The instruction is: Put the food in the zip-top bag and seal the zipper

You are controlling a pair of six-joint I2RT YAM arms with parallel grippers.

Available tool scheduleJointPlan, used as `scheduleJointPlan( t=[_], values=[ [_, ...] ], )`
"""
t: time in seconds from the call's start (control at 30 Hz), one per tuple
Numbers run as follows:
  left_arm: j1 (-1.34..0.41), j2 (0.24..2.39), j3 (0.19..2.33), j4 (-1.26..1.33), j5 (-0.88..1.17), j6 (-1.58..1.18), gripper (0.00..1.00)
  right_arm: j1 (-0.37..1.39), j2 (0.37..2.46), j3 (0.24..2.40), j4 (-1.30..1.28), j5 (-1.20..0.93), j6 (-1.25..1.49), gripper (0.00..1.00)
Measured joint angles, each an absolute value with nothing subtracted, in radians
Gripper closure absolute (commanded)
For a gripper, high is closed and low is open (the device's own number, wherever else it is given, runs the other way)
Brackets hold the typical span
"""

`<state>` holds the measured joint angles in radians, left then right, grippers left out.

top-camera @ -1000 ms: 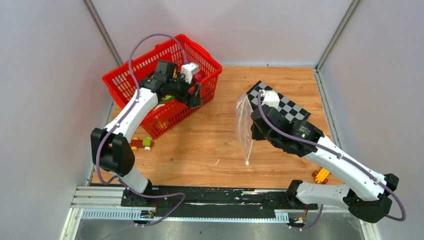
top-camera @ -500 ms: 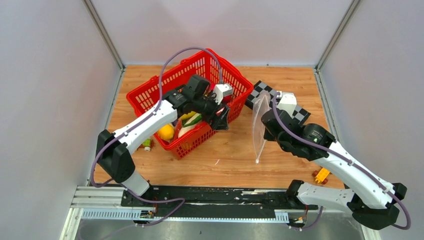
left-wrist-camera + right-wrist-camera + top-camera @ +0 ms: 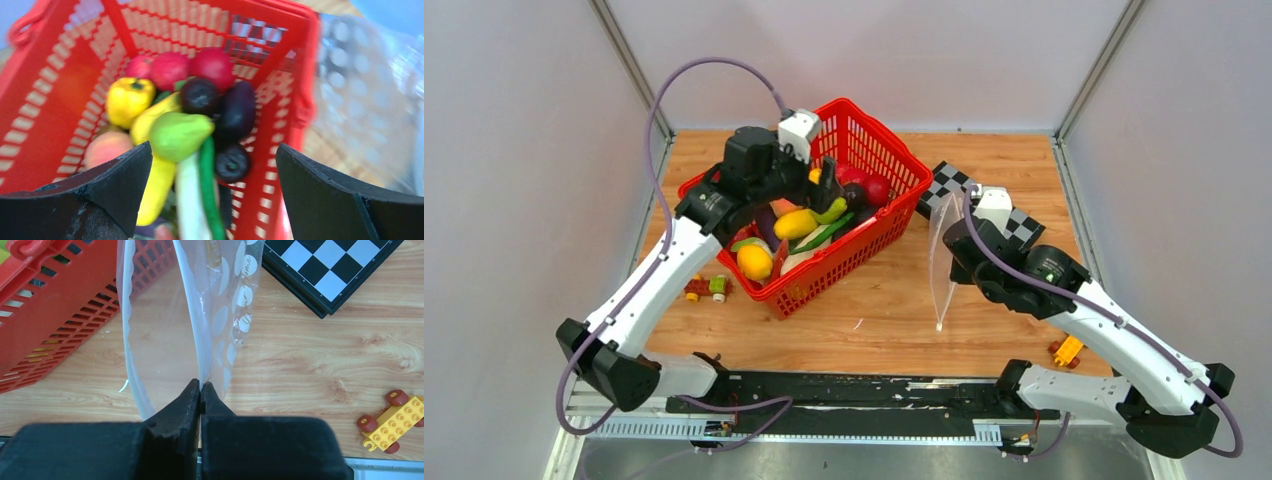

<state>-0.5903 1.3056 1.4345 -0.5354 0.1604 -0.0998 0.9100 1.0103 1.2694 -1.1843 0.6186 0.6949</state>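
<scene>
Left gripper: released, jaws wide apart, nothing between them. It hangs over the basket.
Right gripper: clenched on one edge of the bag, holding it upright.
Change: a second ago the basket sat at 10 o'clock on the table, well apart from the bag. It is now near the bag. Half a second ago the left gripper was at the basket's 4 o'clock rim; it has let go and pulled back over the load.
Meaning: the basket appears to be staged, and picking is the likely next step.
Basket contents: all the food in view, in yellow, green, red and dark pieces, piled loosely.
Bag contents: none. It stands at 3 o'clock of the basket with its sheets parted.
Zipper: apparently the strip along the pinched edge, not sealed.
Surroundings: checkerboard at 1 o'clock of the bag; toy blocks at 8 o'clock of the basket.
</scene>
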Motion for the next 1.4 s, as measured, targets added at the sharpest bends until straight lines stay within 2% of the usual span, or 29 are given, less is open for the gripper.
scheduleJointPlan(
  t=[0.17,0.27,0.47,0.83,1.03,1.1,1.13,1.27,1.3,1.4],
  values=[
    [-0.431,1.389,1.408,-0.492,0.19,-0.13,0.0,0.908,1.031,1.267,-1.166,0.582,0.682,1.0],
    [-0.397,1.49,1.412,-0.499,0.254,-0.098,0.0,0.908,1.033,1.255,-1.147,0.555,0.673,1.0],
    [-0.395,1.664,1.463,-0.543,0.366,0.073,0.0,0.908,1.047,1.255,-1.121,0.508,0.658,1.0],
    [-0.397,1.665,1.462,-0.522,0.491,0.399,0.0,0.908,1.05,1.238,-1.097,0.474,0.637,1.0],
    [-0.418,1.698,1.462,-0.555,0.48,0.515,0.02,0.908,1.05,1.232,-1.089,0.461,0.633,1.0],
    [-0.429,1.713,1.462,-0.564,0.473,0.534,0.11,0.908,1.05,1.229,-1.086,0.456,0.633,1.0],
    [-0.433,1.718,1.462,-0.566,0.471,0.538,0.22,0.908,1.05,1.228,-1.085,0.453,0.632,1.0],
    [-0.439,1.73,1.463,-0.569,0.462,0.548,0.53,0.908,1.045,1.223,-1.076,0.441,0.633,1.0],
    [-0.439,1.73,1.463,-0.574,0.462,0.546,0.59,0.908,1.044,1.222,-1.073,0.439,0.633,1.0],
    [-0.439,1.73,1.464,-0.583,0.462,0.539,0.61,0.908,1.038,1.219,-1.067,0.433,0.633,1.0]
  ],
)
